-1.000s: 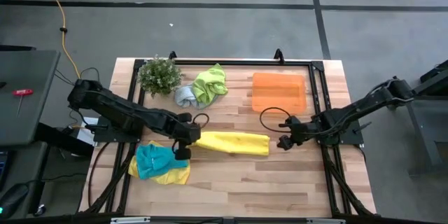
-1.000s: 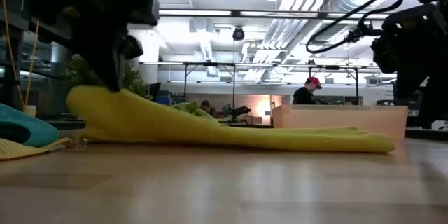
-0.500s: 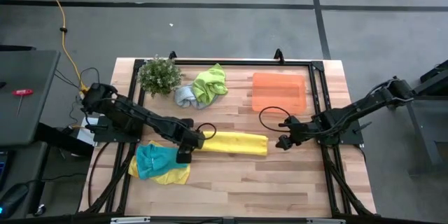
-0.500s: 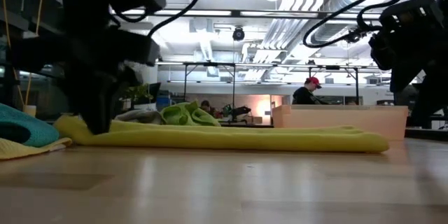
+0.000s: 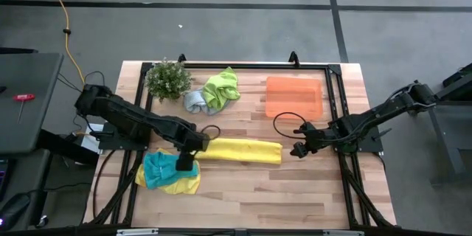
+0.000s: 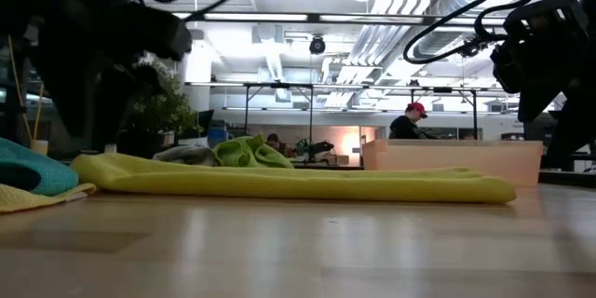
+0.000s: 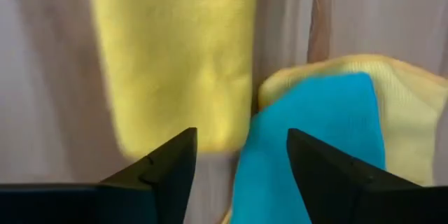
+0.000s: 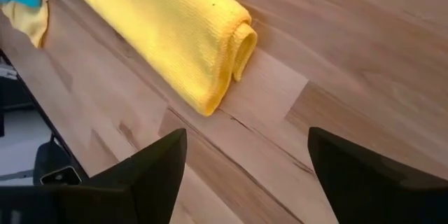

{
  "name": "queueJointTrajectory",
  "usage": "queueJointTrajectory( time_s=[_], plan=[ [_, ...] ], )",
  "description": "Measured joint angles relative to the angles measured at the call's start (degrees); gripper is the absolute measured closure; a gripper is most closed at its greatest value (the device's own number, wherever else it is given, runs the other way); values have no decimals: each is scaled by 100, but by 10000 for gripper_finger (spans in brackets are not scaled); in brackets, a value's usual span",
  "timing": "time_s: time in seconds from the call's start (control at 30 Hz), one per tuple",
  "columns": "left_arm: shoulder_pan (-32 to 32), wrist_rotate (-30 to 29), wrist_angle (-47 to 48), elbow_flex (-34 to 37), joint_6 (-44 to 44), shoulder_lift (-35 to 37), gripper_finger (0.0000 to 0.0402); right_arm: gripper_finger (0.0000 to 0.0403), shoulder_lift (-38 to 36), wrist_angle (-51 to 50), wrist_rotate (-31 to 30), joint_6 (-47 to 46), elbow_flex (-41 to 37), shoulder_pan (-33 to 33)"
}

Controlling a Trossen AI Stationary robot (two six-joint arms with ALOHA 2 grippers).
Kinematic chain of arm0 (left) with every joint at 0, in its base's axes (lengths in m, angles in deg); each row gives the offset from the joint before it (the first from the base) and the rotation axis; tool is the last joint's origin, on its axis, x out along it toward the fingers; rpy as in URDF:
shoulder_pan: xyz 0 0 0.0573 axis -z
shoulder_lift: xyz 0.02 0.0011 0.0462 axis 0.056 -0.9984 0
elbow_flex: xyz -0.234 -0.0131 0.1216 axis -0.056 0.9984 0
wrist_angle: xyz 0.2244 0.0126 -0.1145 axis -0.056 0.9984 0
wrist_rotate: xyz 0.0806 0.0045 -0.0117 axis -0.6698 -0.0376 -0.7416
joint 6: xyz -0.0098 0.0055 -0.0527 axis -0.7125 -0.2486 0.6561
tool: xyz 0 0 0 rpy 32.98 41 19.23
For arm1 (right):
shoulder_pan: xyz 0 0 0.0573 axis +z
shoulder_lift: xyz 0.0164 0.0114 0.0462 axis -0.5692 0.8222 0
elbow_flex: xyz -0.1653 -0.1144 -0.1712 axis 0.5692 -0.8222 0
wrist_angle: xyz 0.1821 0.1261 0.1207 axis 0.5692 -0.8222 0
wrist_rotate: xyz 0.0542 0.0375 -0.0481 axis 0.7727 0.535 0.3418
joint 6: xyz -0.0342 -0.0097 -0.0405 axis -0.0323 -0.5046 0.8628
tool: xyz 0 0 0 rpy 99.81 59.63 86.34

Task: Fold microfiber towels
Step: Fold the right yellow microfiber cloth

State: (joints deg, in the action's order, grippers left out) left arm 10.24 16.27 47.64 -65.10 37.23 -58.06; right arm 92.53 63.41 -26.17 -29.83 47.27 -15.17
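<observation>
A yellow towel [image 5: 243,150], folded into a long band, lies flat across the table's middle [image 6: 298,182]. My left gripper [image 5: 186,161] hangs open, pointing down, just above the band's left end [image 7: 175,77] and the edge of a teal towel [image 7: 308,140]; its fingers touch neither. The teal towel [image 5: 161,167] rests crumpled on a second yellow towel [image 5: 186,186]. My right gripper [image 5: 299,150] stands open just off the band's rolled right end [image 8: 234,45], above the wood. A lime green towel [image 5: 222,87] and a grey-blue towel [image 5: 195,102] lie bunched at the back.
A small leafy plant [image 5: 168,79] stands at the back left. An orange tray [image 5: 293,96] lies at the back right. A black frame [image 5: 335,96] runs around the table top. Bare wood [image 5: 280,192] stretches along the near side.
My left gripper has lowered the yellow band's raised left end onto the table and let it go, then drawn back a little toward the table's left edge. The band now lies flat along its whole length. Its right end has stayed where it was.
</observation>
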Motion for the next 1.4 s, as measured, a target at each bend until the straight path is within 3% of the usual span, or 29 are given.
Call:
queueJointTrajectory(
  time_s=[0.23,0.47,0.77,1.4],
  plan=[
    [-25,-737,-56,258,567,877,177,114,403,273,-271,-512,0,1],
    [-107,-865,-435,939,1538,1451,177,114,1461,1317,-579,-955,0,0],
    [-103,-1321,-579,1123,2083,1811,177,114,2573,2394,-918,-1527,33,11],
    [-120,-1607,-919,1119,2393,1837,177,115,3234,1772,-1215,-1400,719,8]
  ],
)
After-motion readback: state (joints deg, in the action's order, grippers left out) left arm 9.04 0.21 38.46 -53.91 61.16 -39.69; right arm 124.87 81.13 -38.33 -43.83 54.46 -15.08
